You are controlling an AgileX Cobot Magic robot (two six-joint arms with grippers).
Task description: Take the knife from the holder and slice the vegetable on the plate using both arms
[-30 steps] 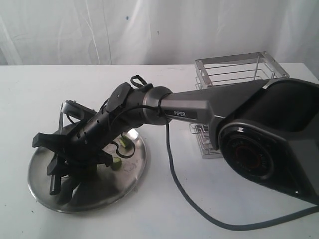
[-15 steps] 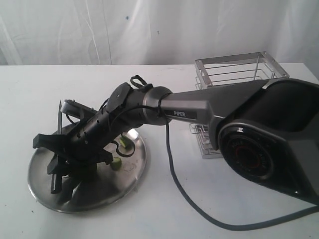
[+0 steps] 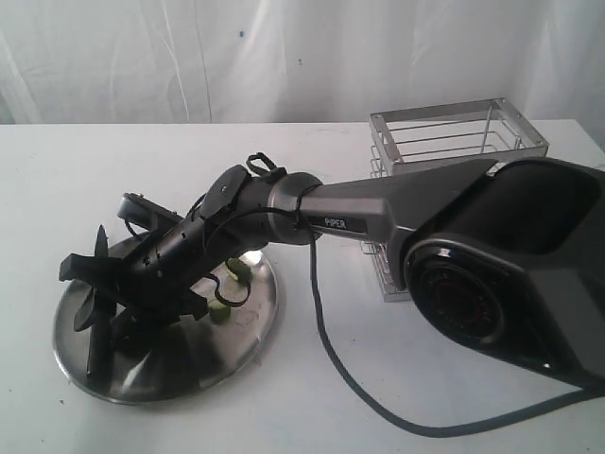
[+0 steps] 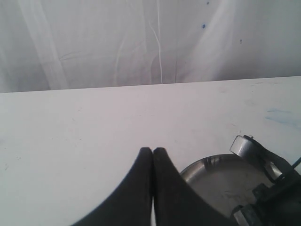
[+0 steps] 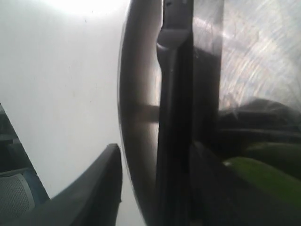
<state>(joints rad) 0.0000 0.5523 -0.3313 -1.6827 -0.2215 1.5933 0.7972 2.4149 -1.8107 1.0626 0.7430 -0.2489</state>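
Knife, small, slim black handle point(image 5: 174, 117), lies along round steel plate's rim point(image 5: 136, 94) between right gripper's point(image 5: 157, 150) spread fingers (green vegetable pieces point(image 5: 263, 181) adjacent). Left gripper point(image 4: 153, 151) fingers pressed together; open white table point(image 4: 70, 141) beyond.

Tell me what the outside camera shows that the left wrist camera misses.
Only the exterior view shows the wire holder, the green vegetable pieces on the plate and the trailing cable. Only the left wrist view shows the left gripper, its jaws shut. Both show the plate, part of the right arm and the white table.
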